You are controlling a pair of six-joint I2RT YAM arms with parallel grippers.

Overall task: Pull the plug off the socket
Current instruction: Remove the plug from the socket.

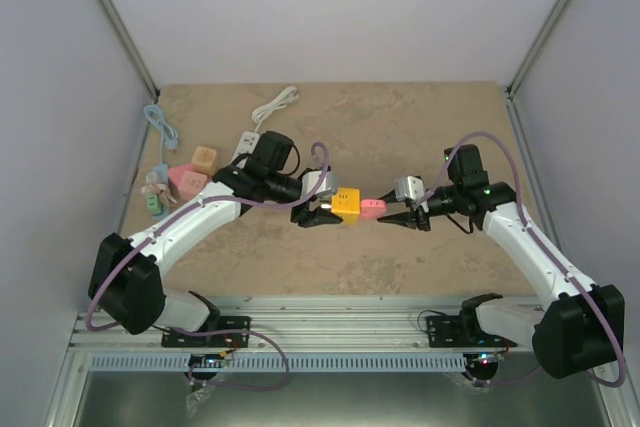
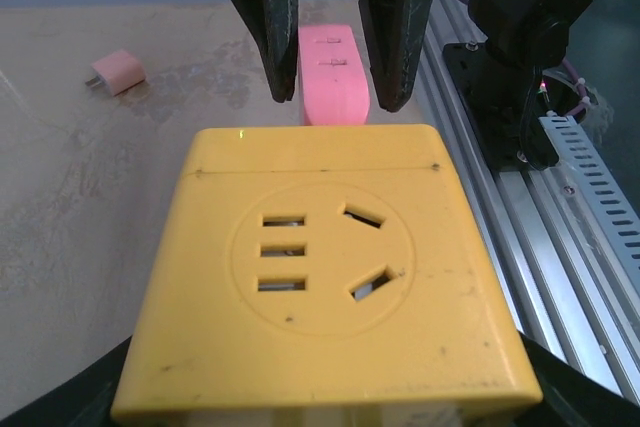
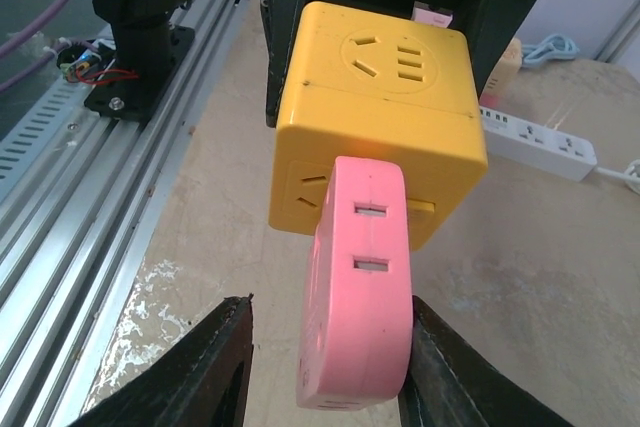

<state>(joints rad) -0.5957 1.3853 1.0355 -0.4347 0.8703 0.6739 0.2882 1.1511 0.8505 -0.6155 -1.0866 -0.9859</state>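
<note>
A yellow cube socket is held above the table in my left gripper, which is shut on it. The socket fills the left wrist view. A pink plug sticks out of the socket's side, towards the right arm. My right gripper is open, with its jaws on either side of the plug. One of its fingers touches the plug; the other finger stands apart from it. The socket shows behind the plug. The plug's pins are hidden.
A small pink adapter lies on the table beyond the socket. A white power strip, pink and tan cube sockets, and a blue cable lie at the left back. An aluminium rail runs along the near edge.
</note>
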